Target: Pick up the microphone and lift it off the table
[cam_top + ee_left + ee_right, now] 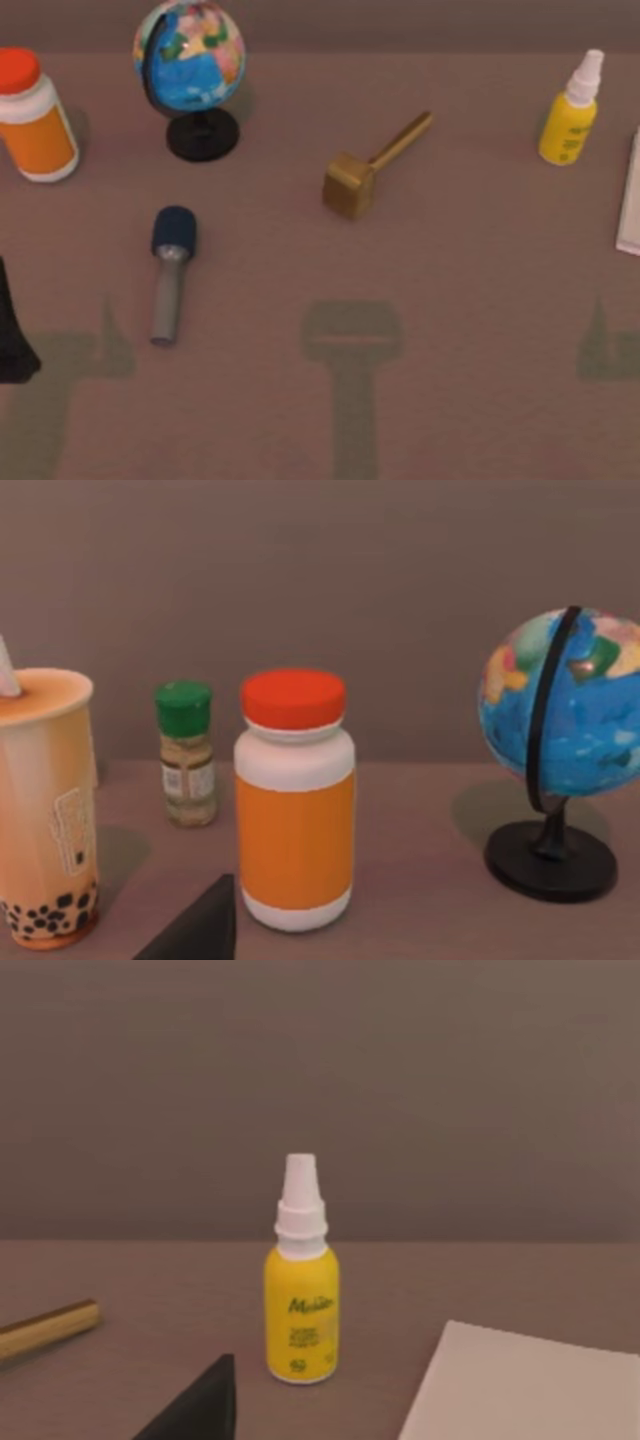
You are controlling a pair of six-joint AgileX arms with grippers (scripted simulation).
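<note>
The microphone [169, 278] lies flat on the mauve table [470, 300] at the left, its dark blue foam head toward the back and its grey handle toward the front. It shows in neither wrist view. My left arm [12, 340] is a dark shape at the table's left edge, well left of the handle and apart from it. One dark finger [205, 930] shows in the left wrist view, with an orange pill bottle just to the right of it. The right gripper is outside the top view; one of its fingers [205, 1410] shows in the right wrist view, holding nothing.
A globe [190, 60] and an orange pill bottle [32, 115] stand behind the microphone. A gold hammer [368, 172] lies mid-table. A yellow spray bottle [570, 115] and a white sheet [630, 200] are at the right. A bubble tea cup [40, 810] and spice jar [186, 752] stand far left.
</note>
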